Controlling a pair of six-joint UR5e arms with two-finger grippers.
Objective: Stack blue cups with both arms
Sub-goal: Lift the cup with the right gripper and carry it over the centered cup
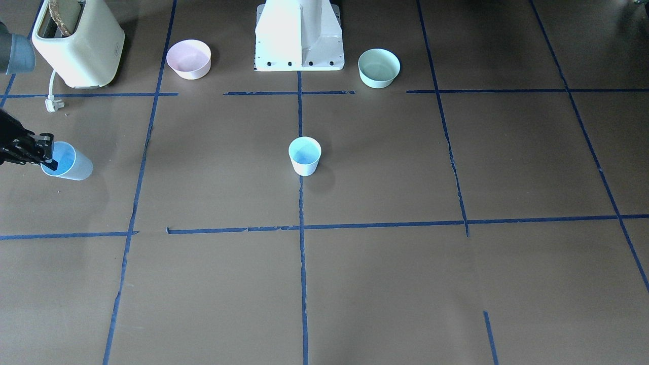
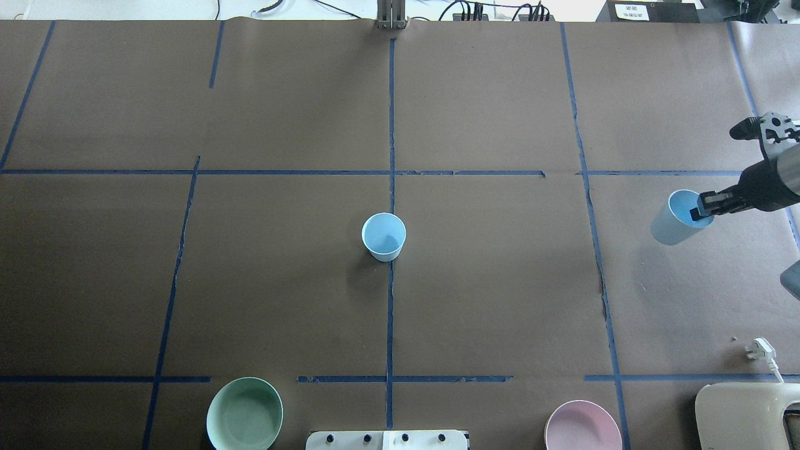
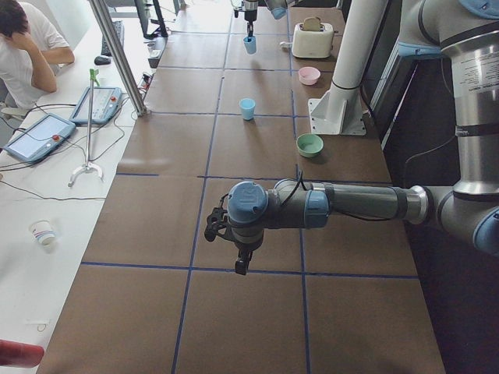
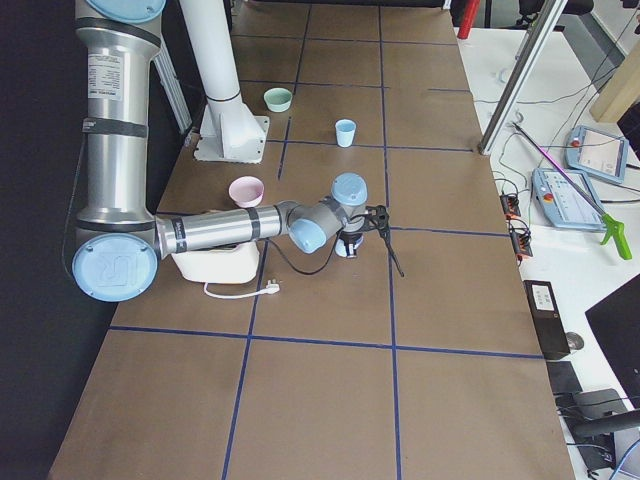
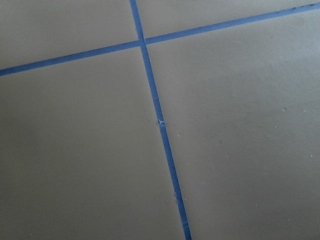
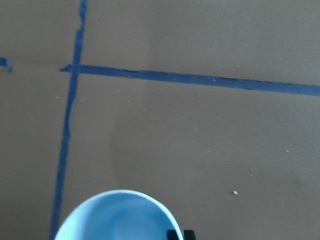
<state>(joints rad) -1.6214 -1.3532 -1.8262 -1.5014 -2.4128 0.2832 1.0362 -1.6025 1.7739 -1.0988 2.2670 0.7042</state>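
Note:
One blue cup stands upright at the table's centre, also seen in the overhead view and the exterior left view. My right gripper is shut on the rim of the second blue cup, one finger inside it, and holds it tilted above the table at the robot's far right; it also shows in the front view and the right wrist view. My left gripper shows only in the exterior left view, over bare table far from both cups; I cannot tell whether it is open or shut.
A cream toaster with its white plug stands near the held cup. A pink bowl and a mint-green bowl flank the white pedestal. A person sits across the table.

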